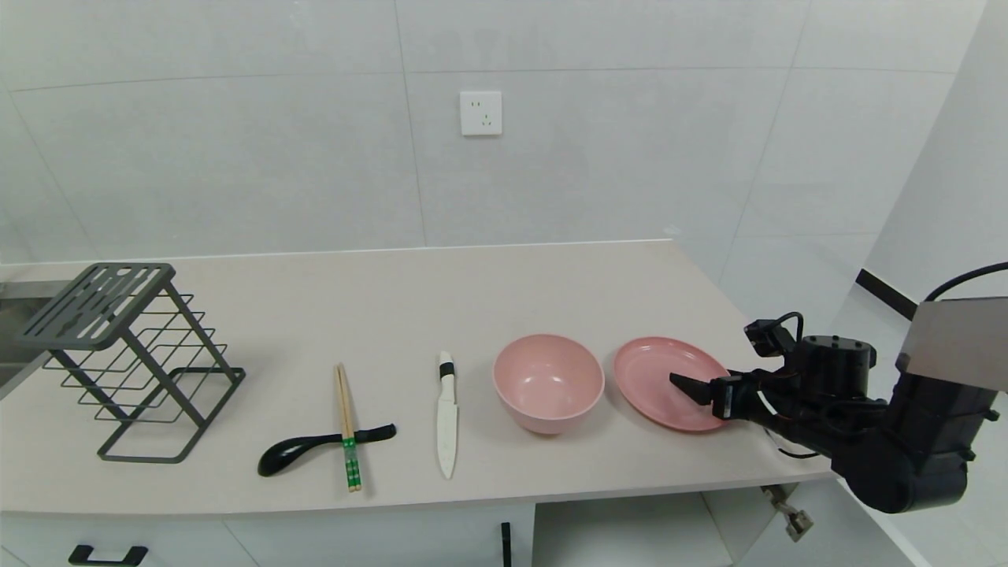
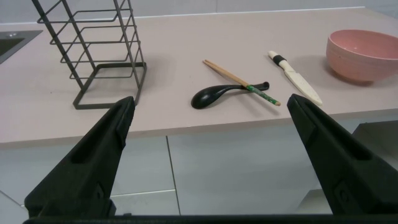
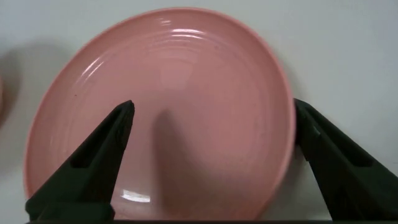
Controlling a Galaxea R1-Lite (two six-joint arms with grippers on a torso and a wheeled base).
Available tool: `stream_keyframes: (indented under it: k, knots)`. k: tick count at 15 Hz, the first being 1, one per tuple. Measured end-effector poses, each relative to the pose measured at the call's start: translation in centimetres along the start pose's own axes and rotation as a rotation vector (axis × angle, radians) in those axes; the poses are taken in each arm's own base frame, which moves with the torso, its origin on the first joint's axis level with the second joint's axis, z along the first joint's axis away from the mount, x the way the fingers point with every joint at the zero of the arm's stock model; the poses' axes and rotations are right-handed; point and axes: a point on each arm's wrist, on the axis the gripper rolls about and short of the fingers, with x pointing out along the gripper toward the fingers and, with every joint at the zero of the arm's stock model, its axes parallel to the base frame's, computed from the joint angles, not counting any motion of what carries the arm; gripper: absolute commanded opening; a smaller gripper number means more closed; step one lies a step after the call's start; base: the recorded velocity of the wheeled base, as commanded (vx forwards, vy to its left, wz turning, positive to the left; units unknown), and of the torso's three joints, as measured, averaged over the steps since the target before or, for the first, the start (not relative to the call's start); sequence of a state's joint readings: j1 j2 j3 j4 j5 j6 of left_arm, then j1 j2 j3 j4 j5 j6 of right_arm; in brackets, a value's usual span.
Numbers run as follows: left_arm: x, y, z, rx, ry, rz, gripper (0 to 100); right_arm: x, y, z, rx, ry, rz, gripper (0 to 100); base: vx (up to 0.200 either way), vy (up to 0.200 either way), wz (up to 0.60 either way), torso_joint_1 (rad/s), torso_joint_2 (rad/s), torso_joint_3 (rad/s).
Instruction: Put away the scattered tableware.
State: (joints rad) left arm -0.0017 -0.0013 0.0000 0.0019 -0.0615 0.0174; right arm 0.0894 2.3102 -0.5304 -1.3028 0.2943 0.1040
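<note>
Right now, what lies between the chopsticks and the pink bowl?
The white knife lies there, apart from both the chopsticks and the pink bowl. The head view shows this plainly.

a kitchen: a pale countertop (image 1: 394, 299) runs along a white tiled wall (image 1: 236, 157) with a power socket (image 1: 480, 113). cupboard fronts (image 1: 315, 539) with black handles (image 1: 108, 555) sit below. a sink (image 2: 11, 45) edges the left end, and a dish rack (image 1: 98, 303) and pink bowl (image 1: 547, 382) stand on top.
</note>
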Motion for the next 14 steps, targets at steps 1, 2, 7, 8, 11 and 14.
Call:
stream_keyframes:
  k: [1,2,7,8,11,14]
  knots:
    - [0.0,0.0,0.0,0.000,0.000,0.000,100,0.2,0.4,-0.2,-0.006,0.007,0.006,0,0.000,0.000,0.00,0.000,0.00,0.000]
    - [0.0,0.0,0.0,0.001,0.000,0.000,100,0.4,0.5,-0.4,-0.008,0.010,-0.008,0,0.000,0.000,0.00,0.000,0.00,0.000]
    - [0.0,0.0,0.0,0.001,0.000,0.000,100,0.4,-0.5,-1.0,0.012,0.023,-0.053,0,0.000,0.000,0.00,0.000,0.00,0.000]
    - [0.0,0.0,0.0,0.001,0.000,0.000,100,0.3,-0.6,-0.9,0.014,0.021,-0.057,0,0.000,0.000,0.00,0.000,0.00,0.000]
    - [0.0,0.0,0.0,0.001,0.000,0.000,100,-0.3,-0.9,0.0,0.021,0.003,-0.070,0,0.000,0.000,0.00,0.000,0.00,0.000]
    - [0.0,0.0,0.0,0.001,0.000,0.000,100,-1.9,-0.6,2.5,0.021,-0.079,-0.073,0,0.000,0.000,0.00,0.000,0.00,0.000]
